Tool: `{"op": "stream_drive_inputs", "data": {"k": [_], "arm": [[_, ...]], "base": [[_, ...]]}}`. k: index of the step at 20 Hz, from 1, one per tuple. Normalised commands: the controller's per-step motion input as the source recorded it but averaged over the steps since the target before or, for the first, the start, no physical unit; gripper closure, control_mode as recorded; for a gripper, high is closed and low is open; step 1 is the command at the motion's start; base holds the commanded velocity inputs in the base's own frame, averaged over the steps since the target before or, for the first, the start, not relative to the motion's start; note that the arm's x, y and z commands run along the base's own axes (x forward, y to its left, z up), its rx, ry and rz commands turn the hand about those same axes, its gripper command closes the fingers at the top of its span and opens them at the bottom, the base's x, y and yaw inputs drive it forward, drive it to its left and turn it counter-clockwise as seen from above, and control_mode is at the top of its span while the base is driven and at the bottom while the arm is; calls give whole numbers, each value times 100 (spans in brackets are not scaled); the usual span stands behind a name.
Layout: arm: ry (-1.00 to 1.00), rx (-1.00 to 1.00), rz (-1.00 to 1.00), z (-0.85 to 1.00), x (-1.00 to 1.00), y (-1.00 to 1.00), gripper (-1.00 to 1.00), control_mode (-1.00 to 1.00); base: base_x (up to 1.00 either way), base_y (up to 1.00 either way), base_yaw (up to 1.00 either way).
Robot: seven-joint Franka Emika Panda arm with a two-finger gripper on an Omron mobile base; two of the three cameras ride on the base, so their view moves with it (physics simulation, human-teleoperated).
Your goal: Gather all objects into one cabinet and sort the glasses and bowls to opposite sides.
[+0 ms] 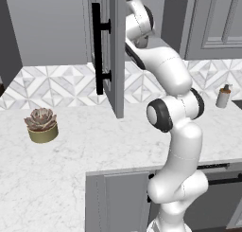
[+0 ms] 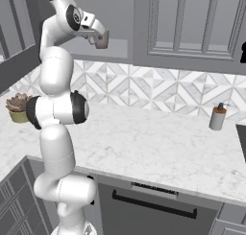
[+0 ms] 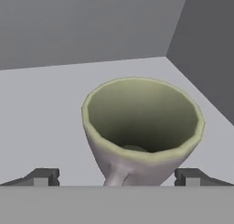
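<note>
Spread-apart gripper (image 3: 116, 177) fingers flank the grey-taupe mug (image 3: 141, 127), seemingly resting on the cabinet shelf (image 3: 41, 122).

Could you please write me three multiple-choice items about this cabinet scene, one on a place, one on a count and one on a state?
1. Where does the grey-taupe mug stand?
A. On the marble counter
B. On the grey shelf inside the upper cabinet
C. Beside the soap bottle

2. How many potted succulents stand on the counter?
A. One
B. Two
C. Three

3. How is the gripper?
A. Shut on the mug
B. Shut on nothing
C. Open, a fingertip on each side of the mug

Answers: 1 B, the hand view shows it on the shelf near the cabinet's side wall. 2 A, a single succulent sits on the counter. 3 C, the jaws stand wide apart, clear of the mug.
</note>
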Motion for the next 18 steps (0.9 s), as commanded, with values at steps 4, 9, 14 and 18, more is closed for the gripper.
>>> {"op": "stream_drive_inputs", "data": {"k": [4,9,14,18], "arm": [[0,0,0,0,0,0,-100,-100],[0,0,0,0,0,0,100,-100],[0,0,0,0,0,0,100,-100],[0,0,0,0,0,0,100,-100]], "base": [[0,0,0],[0,0,0],[0,0,0],[0,0,0]]}}
